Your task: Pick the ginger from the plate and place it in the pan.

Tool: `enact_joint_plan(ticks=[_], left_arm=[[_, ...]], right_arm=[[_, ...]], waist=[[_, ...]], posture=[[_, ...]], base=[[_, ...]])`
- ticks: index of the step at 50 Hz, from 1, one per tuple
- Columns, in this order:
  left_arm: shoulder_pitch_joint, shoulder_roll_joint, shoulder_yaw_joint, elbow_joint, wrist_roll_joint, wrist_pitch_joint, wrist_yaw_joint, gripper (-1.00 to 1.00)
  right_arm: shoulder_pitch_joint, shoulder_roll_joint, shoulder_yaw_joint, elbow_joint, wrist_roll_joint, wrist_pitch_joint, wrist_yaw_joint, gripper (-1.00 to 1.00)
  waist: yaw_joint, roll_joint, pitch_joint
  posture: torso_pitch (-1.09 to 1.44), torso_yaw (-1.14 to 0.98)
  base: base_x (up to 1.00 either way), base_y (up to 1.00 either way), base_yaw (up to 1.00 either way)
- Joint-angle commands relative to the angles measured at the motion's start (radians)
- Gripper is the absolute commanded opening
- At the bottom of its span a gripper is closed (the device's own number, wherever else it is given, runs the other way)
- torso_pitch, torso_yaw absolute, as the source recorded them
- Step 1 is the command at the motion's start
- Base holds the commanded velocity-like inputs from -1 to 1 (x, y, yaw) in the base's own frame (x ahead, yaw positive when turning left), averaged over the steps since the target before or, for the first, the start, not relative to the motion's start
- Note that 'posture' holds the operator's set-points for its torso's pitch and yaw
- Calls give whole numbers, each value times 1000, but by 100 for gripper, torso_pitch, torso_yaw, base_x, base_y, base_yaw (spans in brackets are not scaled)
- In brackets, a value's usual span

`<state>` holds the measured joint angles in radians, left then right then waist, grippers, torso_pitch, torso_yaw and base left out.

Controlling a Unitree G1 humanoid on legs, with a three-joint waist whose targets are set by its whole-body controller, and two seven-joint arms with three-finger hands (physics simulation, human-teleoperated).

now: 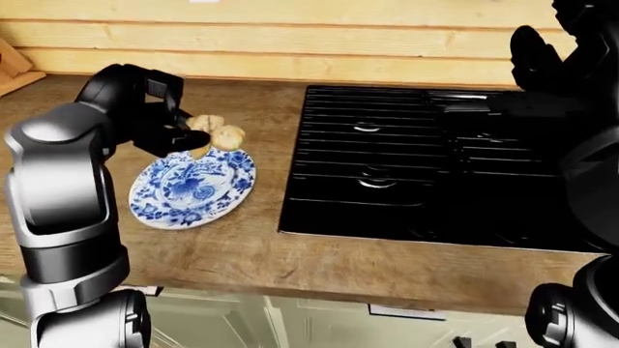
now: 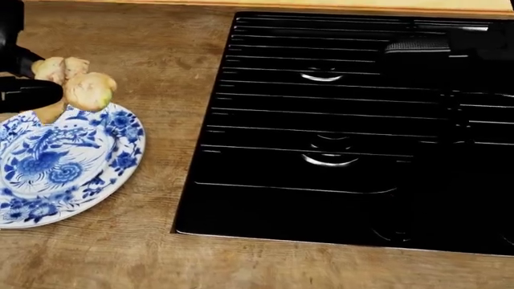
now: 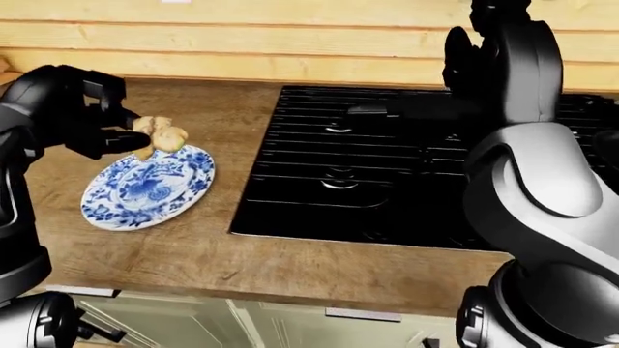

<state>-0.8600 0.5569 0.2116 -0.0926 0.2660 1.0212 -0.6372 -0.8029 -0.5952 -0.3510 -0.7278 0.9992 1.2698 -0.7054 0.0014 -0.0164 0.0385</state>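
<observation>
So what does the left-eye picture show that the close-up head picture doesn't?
Only the left-eye view shows the robot's whole left arm, the wooden wall above the counter, the cabinet fronts below it, and the raised right hand, whose fingers are too dark to read. Only the head view shows the plate's blue flower pattern and the wood grain up close. Both show the left hand gripping the ginger over the plate's rim, the counter, and the black stove.

Black left robot hand [image 2: 20, 90] at left edge gripping knobbly tan ginger [image 2: 76, 84], above blue-and-white patterned plate [image 2: 104, 162], brown wooden bench [image 2: 152, 54], black ridged stove [image 2: 345, 126] filling right.
</observation>
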Motion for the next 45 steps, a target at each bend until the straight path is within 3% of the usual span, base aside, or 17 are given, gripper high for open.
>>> enact_joint_plan(ticks=[1,4,6,13,16,18,20,21,24,25,26,30,34,36,37,40,45], left_arm=[[-31,13,12,-21,-2,-26,9,-100],[-29,13,11,-32,-3,-16,11,-100],[-26,12,14,-24,-7,-27,15,-100],[-21,12,14,-34,-10,-19,18,-100],[-23,14,13,-41,-11,-11,19,-100],[-20,13,15,-35,-13,-18,23,-100],[-23,16,13,-42,-14,-9,22,-100],[-23,15,14,-39,-14,-12,23,-100],[-19,13,17,-27,-17,-28,30,-100],[-19,12,18,-23,-19,-32,33,-100],[-21,13,16,-28,-18,-25,33,-100],[-20,15,17,-26,-21,-28,35,-100],[-15,16,18,-39,-22,-18,35,-100],[-19,20,18,-33,-23,-19,35,-100],[-18,19,19,-25,-25,-28,38,-100],[-16,19,19,-24,-26,-31,39,-100],[-16,23,19,-36,-28,-17,37,-100]], right_arm=[[-22,-12,-8,-3,-8,-29,1,100],[-21,-13,-7,-4,-7,-31,1,100],[-20,-14,-7,-5,-8,-35,2,100],[-19,-14,-7,-4,-4,-39,-4,100],[-17,-14,-11,-3,0,-45,-4,100],[-16,-14,-14,-2,7,-48,-9,100],[-18,-15,-17,-3,17,-47,-17,100],[-18,-16,-16,-2,20,-48,-20,100],[-16,-19,-14,0,27,-52,-26,100],[-14,-22,-12,1,27,-54,-26,100],[-13,-23,-11,2,28,-56,-26,100],[-11,-27,-10,3,32,-61,-29,100],[-4,-29,-4,1,26,-67,-24,100],[-4,-28,-5,2,26,-66,-24,100],[-4,-27,-5,2,26,-66,-24,100],[-4,-24,-7,1,27,-66,-26,100],[-5,-22,-11,0,35,-71,-34,100]], waist=[[-1,0,-18],[-3,3,-14],[0,10,4],[8,24,11],[12,5,3],[17,-27,-7],[19,-30,11],[21,-20,9],[17,-19,7],[11,-15,-12],[11,4,-12],[0,29,-29],[2,8,-30],[5,-27,-24],[5,-66,-33],[8,-62,-27],[9,-38,1]], posture=[[0,0],[0,0],[0,0],[0,0],[0,0],[0,0],[0,0],[0,0],[0,0],[0,0],[0,0],[0,0],[0,0],[0,0],[0,0],[0,0],[0,0]], base=[[-12,0,0],[-8,0,0],[0,0,0],[0,0,0],[0,0,0],[0,0,0],[0,0,0],[0,0,0],[0,0,0],[0,-10,0],[0,-17,0],[0,-18,0],[0,-19,0],[0,-18,0],[0,-16,0],[0,-10,0],[0,0,0]])
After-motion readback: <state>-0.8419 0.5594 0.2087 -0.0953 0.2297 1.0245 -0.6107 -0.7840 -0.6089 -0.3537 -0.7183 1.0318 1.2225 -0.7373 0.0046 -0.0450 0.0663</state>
